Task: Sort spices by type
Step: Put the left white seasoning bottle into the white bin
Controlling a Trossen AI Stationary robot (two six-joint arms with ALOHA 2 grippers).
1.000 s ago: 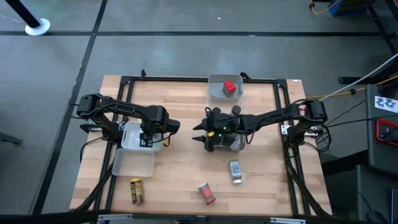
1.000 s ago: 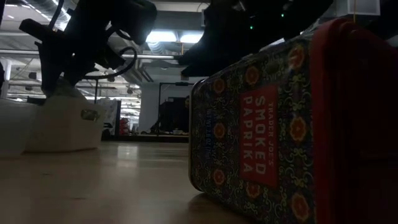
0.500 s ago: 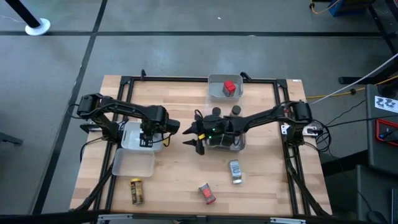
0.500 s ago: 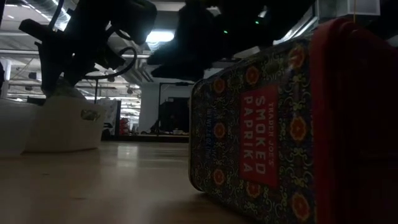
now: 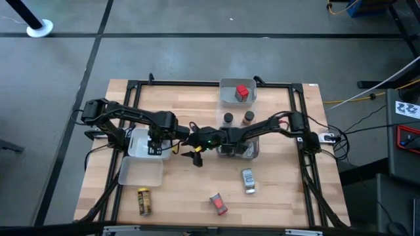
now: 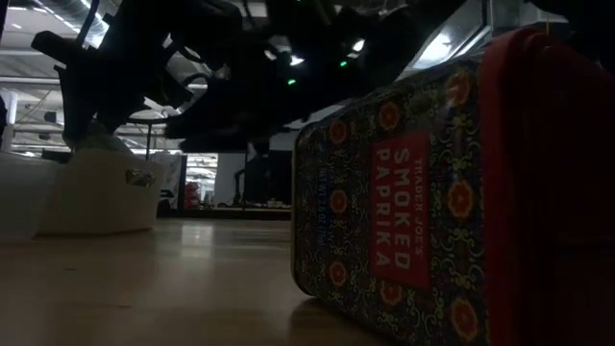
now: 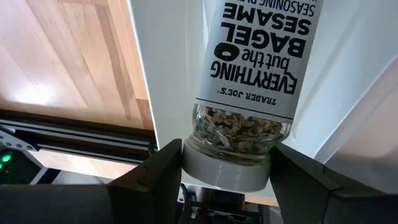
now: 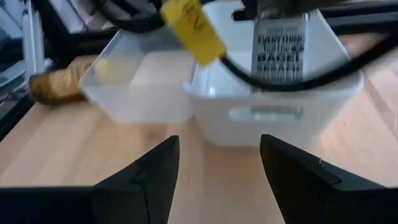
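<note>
My left gripper (image 5: 157, 141) points down into a white tray (image 5: 136, 145) at the table's left and is shut on a silver-grey labelled jar (image 7: 252, 68), which also shows in the right wrist view as the jar (image 8: 279, 50). My right gripper (image 5: 195, 149) is open and empty, reaching across the table's middle toward that tray (image 8: 273, 115). A yellow jar (image 5: 144, 201), a red tin (image 5: 218, 203) and a silver jar (image 5: 248, 179) lie on the near table. Two small round jars (image 5: 228, 118) (image 5: 249, 117) stand mid-table. A red box (image 5: 242, 92) sits in the far tray. My left gripper pinches the jar's white lid (image 7: 227, 173) between its two fingers (image 7: 158, 177), coming from above and pointing down. The jar hangs upright below the fingers, inside the white tray. The tray wall hides its bottom, so I cannot tell whether it rests on the tray floor.
An empty clear tray (image 5: 140, 172) lies just near of the white one. Another clear tray (image 5: 237, 149) sits under my right arm. A smoked paprika tin (image 6: 404, 211) fills the low view's foreground. A yellow-tagged cable (image 8: 193, 25) hangs before the white tray. Bare wood spreads between the trays.
My right gripper has travelled toward the table's left, from over the middle clear tray to close beside the white tray and my left gripper, uncovering the two small round jars. It has stayed open.
</note>
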